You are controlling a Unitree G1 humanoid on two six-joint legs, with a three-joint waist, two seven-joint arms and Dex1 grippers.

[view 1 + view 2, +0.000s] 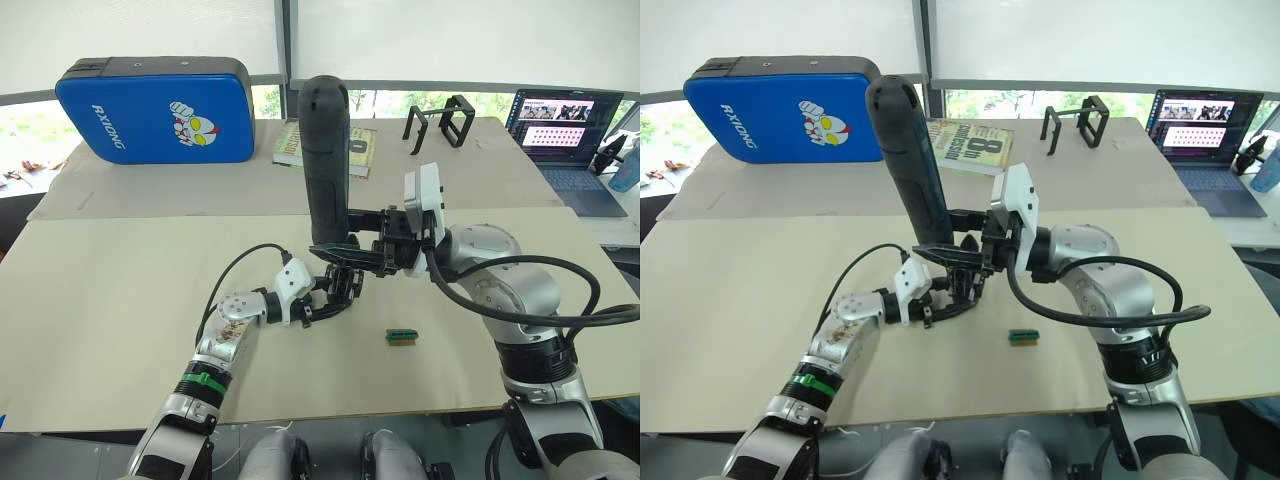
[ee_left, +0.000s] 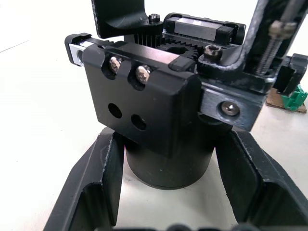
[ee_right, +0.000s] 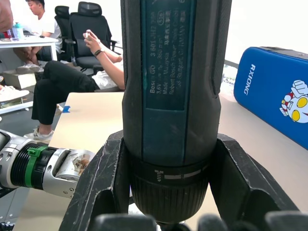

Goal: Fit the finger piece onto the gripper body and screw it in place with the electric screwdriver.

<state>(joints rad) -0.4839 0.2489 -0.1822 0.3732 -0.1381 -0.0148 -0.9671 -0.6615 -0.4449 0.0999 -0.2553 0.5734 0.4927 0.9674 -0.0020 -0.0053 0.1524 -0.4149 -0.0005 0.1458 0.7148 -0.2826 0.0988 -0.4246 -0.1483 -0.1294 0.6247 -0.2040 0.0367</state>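
The electric screwdriver [image 1: 325, 150], a thick black cylinder, stands upright over the table's middle with my right gripper [image 1: 340, 250] shut on its lower end; the right wrist view shows its fingers [image 3: 106, 178] pressed against both sides of the barrel [image 3: 171, 96]. Just below, my left gripper [image 1: 338, 290] is shut on the gripper body [image 2: 154, 101], a black block with screws and gear teeth. The screwdriver's thin metal bit [image 2: 275, 38] comes down at one corner of the body. I cannot tell the finger piece apart from the body's black parts.
A tiny green block [image 1: 402, 337] lies on the table right of the grippers. At the back are a blue case [image 1: 155, 110], a book [image 1: 360, 145], open black frames [image 1: 440, 125] and a laptop [image 1: 560, 130]. People sit at desks [image 3: 72, 57] beyond the table.
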